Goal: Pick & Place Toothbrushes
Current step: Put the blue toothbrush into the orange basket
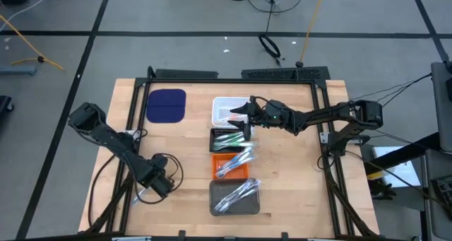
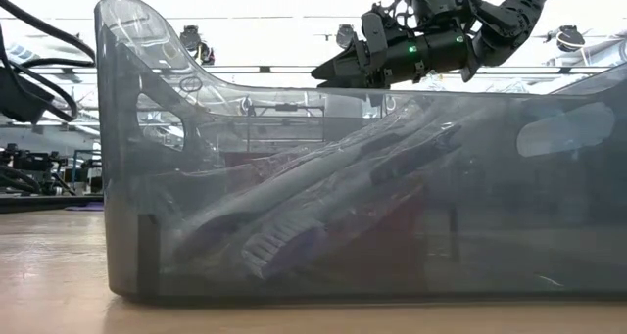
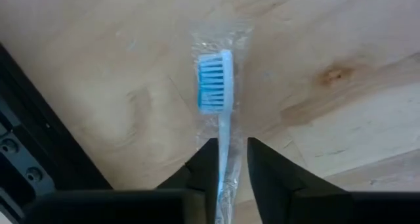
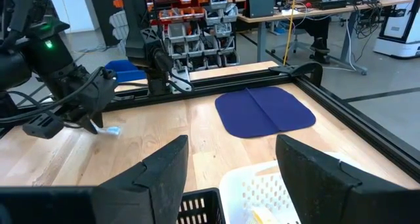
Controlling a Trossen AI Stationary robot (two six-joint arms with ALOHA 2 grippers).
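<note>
A toothbrush (image 3: 220,112) with a light blue head, in a clear wrapper, lies on the bare wood near the table's front left. My left gripper (image 1: 151,189) points down over it, its fingers closed in on the handle (image 4: 110,130). More toothbrushes lie in the black tray (image 1: 229,140), the orange tray (image 1: 232,165) and the grey tray (image 1: 235,197). My right gripper (image 1: 247,114) hovers level above the white tray (image 1: 224,110), open, with nothing between its fingers (image 4: 230,178). My left gripper has the toothbrush's thin handle (image 3: 223,152) and its wrapper between its two fingers, a little below the head. The fingers come from above, pointing down, and lie across the handle. The head end sticks out ahead of the fingers and rests on the wood.
A dark blue rounded pad (image 1: 166,104) lies at the far left of the table. The four trays stand in a row down the table's middle. The grey tray's wall (image 2: 127,226) fills the low view. A black frame (image 1: 233,74) edges the table.
</note>
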